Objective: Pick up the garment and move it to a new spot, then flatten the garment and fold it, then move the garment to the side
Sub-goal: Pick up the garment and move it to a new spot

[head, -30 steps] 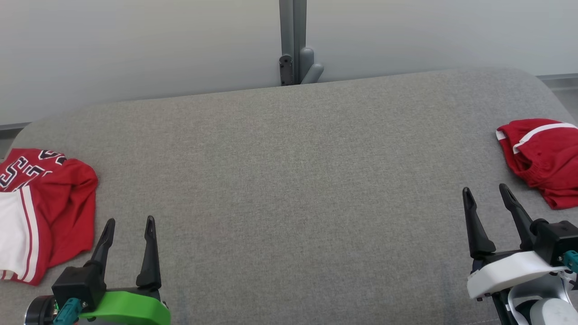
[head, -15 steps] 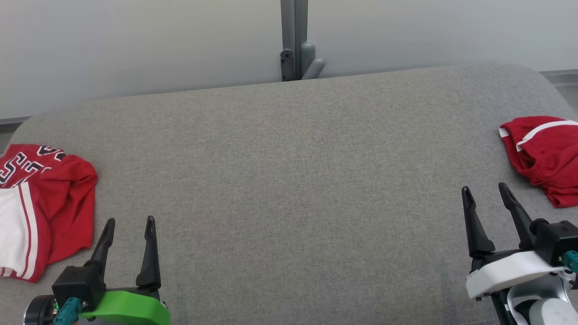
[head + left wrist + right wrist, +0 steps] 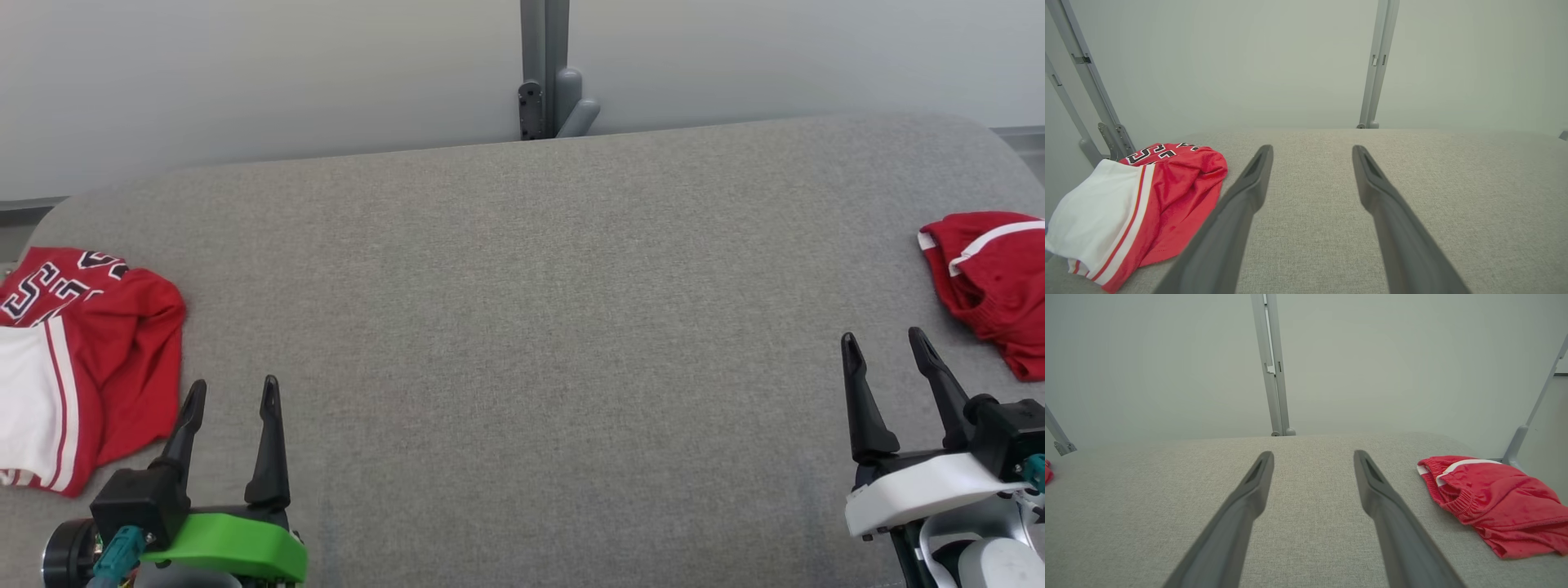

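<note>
The crumpled red-and-white lettered jersey [image 3: 82,359] lies just left of the left claw [image 3: 231,392]. The bunched red shorts with a white stripe [image 3: 988,278] lie just right of the right claw [image 3: 883,339]. Both claws stand open and empty above the grey fabric tabletop [image 3: 522,327]. Judging by this, no garment is picked up, flattened or folded yet.

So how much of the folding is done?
Little looks done. The red and white jersey lies bunched at the left edge of the gray padded surface and the red shorts lie crumpled at the right edge, neither flattened nor folded. Nothing is in hand: the left gripper and right gripper are both open and empty. Picking up, flattening, folding and setting aside all seem left.
</note>
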Robot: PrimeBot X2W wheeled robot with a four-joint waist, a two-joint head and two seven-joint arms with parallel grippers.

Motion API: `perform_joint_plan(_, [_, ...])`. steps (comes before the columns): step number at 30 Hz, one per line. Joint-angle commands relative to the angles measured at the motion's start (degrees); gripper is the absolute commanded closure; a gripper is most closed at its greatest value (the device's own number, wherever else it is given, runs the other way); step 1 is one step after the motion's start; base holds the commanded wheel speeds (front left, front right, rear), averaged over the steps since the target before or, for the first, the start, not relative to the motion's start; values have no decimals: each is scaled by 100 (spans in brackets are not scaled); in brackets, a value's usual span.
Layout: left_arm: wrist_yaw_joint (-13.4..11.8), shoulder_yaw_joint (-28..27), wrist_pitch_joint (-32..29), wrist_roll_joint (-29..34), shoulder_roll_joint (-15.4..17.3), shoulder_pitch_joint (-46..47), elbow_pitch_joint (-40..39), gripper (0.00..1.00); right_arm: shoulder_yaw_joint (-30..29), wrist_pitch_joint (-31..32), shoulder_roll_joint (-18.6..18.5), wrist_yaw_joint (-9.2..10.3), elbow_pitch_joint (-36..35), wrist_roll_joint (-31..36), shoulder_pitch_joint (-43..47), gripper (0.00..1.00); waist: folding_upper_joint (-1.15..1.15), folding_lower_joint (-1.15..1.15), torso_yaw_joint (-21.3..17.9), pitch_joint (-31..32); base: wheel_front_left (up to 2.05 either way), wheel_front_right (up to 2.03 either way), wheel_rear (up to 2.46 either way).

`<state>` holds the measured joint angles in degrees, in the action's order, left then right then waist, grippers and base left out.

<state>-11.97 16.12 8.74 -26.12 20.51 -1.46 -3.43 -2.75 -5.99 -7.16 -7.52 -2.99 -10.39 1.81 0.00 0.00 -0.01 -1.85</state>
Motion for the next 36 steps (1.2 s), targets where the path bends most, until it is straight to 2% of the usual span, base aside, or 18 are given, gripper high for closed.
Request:
perform_joint_plan(1, [-2, -5, 43, -26, 2, 108, -2, 0, 9, -27, 3, 6, -28, 9, -27, 0, 0, 0, 122, -13, 0, 0, 0])
perform_joint_plan(17, [112, -186, 257, -192, 55, 361, 35, 0, 393, 109, -16, 5, -185, -131, -220, 0, 0, 0, 1704, -33, 0, 0, 0])
perform_joint_plan(21, [150, -213, 302, -239, 72, 372, 25, 0, 510, 121, -11, 5, -155, -167, -271, 0, 0, 0, 1986, -9, 0, 0, 0])
perform_joint_plan(26, [192, -229, 354, -276, 94, 382, 41, 0, 588, 107, 10, 5, -114, -175, -300, 0, 0, 0, 2196, 8, 0, 0, 0])
perform_joint_plan(36, [168, -192, 386, -291, 56, 401, 36, 0, 599, 135, 18, 5, -122, -134, -294, 0, 0, 0, 2299, 1, 0, 0, 0])
